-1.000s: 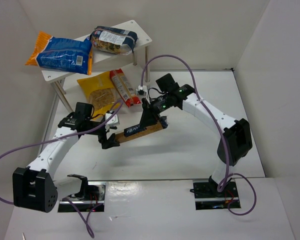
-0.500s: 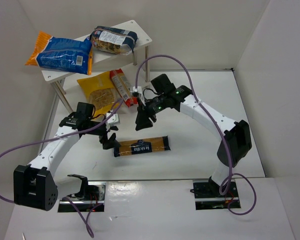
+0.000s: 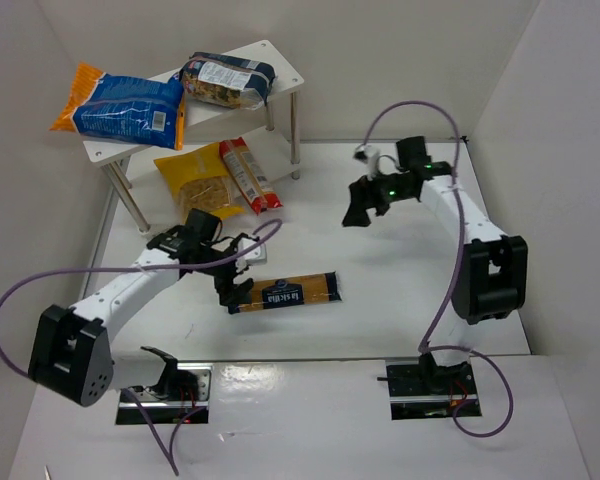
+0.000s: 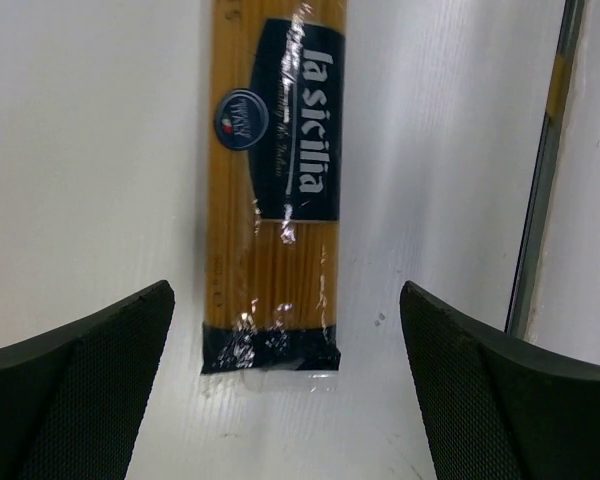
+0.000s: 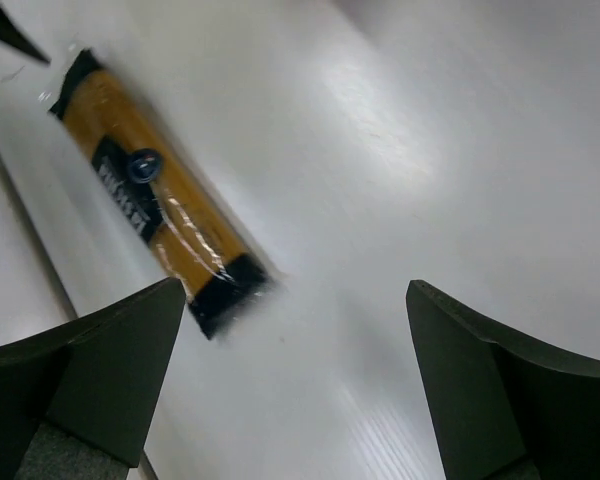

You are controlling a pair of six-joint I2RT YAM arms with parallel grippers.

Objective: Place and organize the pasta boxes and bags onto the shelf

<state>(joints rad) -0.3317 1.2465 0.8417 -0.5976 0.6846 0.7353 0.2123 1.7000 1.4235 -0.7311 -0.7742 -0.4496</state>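
The golden spaghetti packet [image 3: 285,293] with its dark blue label lies flat on the table. My left gripper [image 3: 232,287] is open at its left end; in the left wrist view the packet's end [image 4: 272,250] sits just ahead of the wide-apart fingers [image 4: 80,385]. My right gripper [image 3: 358,210] hangs open and empty far to the back right, with the packet [image 5: 155,225] off to its left. The white shelf [image 3: 282,70] holds the blue-and-orange bag [image 3: 120,105] and the dark-blue-and-clear bag [image 3: 228,80] on top. The yellow bag [image 3: 193,180] and the red packet [image 3: 248,172] lie below.
White walls close in the table on the left, back and right. Purple cables [image 3: 260,232] loop off both arms, one close over the left gripper. A metal strip [image 4: 545,170] runs along the table's front edge beside the packet.
My right gripper let go of the spaghetti packet, which dropped flat on the table, then pulled back to the right rear and opened wide. The left gripper moved in to the packet's left end.
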